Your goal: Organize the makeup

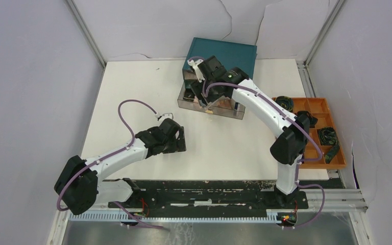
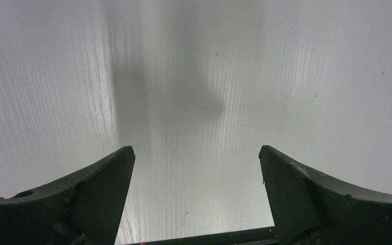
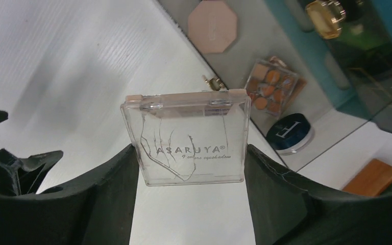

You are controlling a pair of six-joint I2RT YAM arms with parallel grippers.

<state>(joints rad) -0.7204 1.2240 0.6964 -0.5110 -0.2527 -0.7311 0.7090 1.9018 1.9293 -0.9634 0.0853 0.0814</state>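
Note:
My right gripper is shut on a clear square eyeshadow palette with a cracked lid, gripping it by its two sides above the white table. In the top view the right gripper hangs at the front edge of a clear drawer tray. In that tray lie a pink octagonal compact, a colourful square palette and a dark blue round compact. My left gripper is open and empty over bare table, left of centre in the top view.
A teal drawer box with a gold knob stands behind the clear tray. An orange tray with black coiled cables sits at the right table edge. White walls enclose the table.

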